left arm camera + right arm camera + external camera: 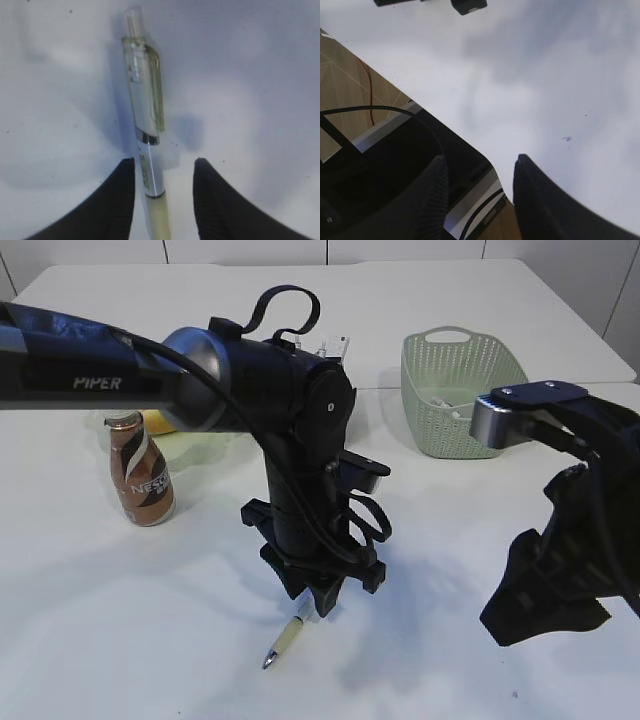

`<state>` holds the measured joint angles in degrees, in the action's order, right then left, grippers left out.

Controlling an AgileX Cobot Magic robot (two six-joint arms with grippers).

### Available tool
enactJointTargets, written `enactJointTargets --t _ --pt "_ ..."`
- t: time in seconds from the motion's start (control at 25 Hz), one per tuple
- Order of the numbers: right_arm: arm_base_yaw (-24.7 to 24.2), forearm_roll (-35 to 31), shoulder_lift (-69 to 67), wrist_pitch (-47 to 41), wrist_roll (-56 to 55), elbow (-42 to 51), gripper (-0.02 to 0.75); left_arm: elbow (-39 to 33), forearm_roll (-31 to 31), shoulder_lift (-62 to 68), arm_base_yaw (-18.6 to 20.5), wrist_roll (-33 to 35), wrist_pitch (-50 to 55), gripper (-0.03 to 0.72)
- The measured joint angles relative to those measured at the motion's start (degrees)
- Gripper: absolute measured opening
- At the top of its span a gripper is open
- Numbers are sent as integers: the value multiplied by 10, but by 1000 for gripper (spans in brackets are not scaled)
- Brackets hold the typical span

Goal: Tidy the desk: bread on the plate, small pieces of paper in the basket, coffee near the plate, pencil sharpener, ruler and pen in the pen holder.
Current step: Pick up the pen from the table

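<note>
A clear pen (145, 120) with a pale yellow grip lies on the white table (120, 620). My left gripper (164, 167) stands open and straddles the pen's lower half; the pen sits close to the left finger (112, 200), with a gap to the right one. From outside, the left gripper (322, 598) points straight down over the pen (284, 641). A brown coffee bottle (140, 475) stands upright at the left. The green basket (432, 420) sits at the back right, with white scraps inside. My right gripper (480, 165) is open and empty. The plate is partly in view behind the bottle and the left arm; ruler and pencil sharpener are out of view.
A clear pen holder (336, 346) stands at the back, behind the left arm. Something yellow (157, 423) peeks out behind the bottle, mostly hidden. The right gripper (535, 615) hangs over the table's near right corner, where the wrist view shows the table edge (395, 90) and floor.
</note>
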<state>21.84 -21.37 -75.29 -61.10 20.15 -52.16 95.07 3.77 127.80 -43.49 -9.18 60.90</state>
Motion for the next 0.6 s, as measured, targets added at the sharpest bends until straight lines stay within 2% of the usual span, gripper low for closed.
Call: enactJointTargets --t 0.6 --pt "0 -8 0 0 0 0 351 0 -6 2 0 0 -7 273"
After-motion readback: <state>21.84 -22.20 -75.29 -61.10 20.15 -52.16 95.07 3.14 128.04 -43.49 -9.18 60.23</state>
